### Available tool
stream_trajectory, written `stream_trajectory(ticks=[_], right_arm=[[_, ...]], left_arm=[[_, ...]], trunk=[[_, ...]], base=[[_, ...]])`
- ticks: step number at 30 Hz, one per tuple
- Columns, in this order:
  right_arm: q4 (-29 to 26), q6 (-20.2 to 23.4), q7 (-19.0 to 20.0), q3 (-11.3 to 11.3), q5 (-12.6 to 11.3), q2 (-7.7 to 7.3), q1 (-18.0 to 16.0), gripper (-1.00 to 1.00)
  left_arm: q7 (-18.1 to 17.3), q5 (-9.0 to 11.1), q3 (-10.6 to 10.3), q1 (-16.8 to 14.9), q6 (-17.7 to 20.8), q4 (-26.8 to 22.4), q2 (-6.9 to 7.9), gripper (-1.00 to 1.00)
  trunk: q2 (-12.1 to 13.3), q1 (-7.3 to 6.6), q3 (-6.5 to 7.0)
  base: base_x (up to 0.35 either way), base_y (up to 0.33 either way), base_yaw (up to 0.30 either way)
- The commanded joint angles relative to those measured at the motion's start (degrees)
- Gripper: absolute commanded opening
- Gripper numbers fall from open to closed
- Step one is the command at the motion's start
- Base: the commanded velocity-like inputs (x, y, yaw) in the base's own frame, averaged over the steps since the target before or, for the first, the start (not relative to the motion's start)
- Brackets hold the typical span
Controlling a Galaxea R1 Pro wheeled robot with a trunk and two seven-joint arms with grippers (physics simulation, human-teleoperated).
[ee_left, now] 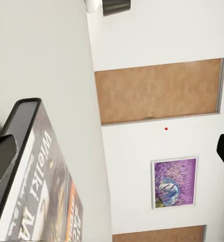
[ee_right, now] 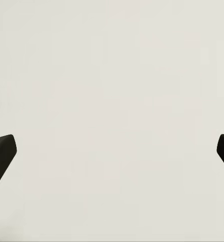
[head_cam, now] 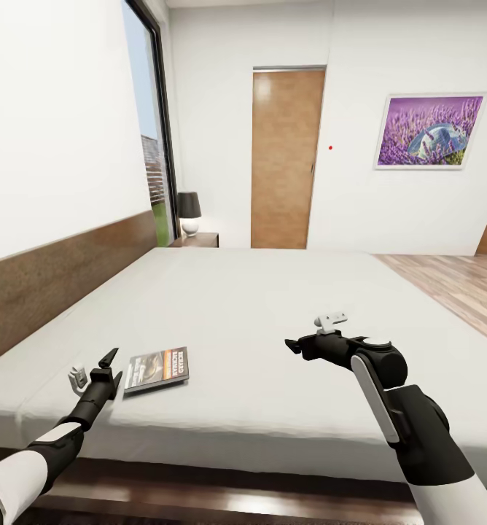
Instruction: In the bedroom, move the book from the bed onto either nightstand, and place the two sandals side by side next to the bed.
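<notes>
We see the book (head_cam: 157,369) lying flat on the off-white mattress of the bed (head_cam: 273,321), near its front edge toward the left, with the left gripper (head_cam: 106,364) just beside the book's left edge, jaws spread wide, one fingertip (ee_left: 2,160) close against the spine in the left wrist view. Our right gripper (head_cam: 296,345) hovers over bare mattress, well apart from the book, its fingers (ee_right: 1,154) also set wide with nothing between them. A nightstand (head_cam: 197,240) stands at the bed's far corner by the window (a dark-shaded lamp (head_cam: 189,211) on top), beside the wooden door (head_cam: 286,160).
</notes>
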Motion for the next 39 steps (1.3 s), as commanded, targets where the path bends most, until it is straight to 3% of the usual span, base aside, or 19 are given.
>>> stream_trajectory(ticks=[1,4,39], right_arm=[[0.0,0.2,0.1,0.0,0.0,-0.04,0.0,1.00],[0.0,0.2,0.1,0.0,0.0,-0.04,0.0,1.00],[0.0,0.2,0.1,0.1,0.0,-0.04,-0.2,1.00]], left_arm=[[-0.2,0.6,-0.3,0.0,0.6,0.0,0.02,1.00],[-0.2,0.6,-0.3,0.0,0.6,0.0,0.02,1.00],[-0.3,0.6,-0.3,0.0,0.6,0.0,0.02,1.00]], trunk=[[-0.4,0.21,-0.24],[-1.6,0.87,-0.78],[-1.6,0.87,-0.78]], base=[[0.000,0.000,0.000],[0.000,0.000,0.000],[0.000,0.000,0.000]])
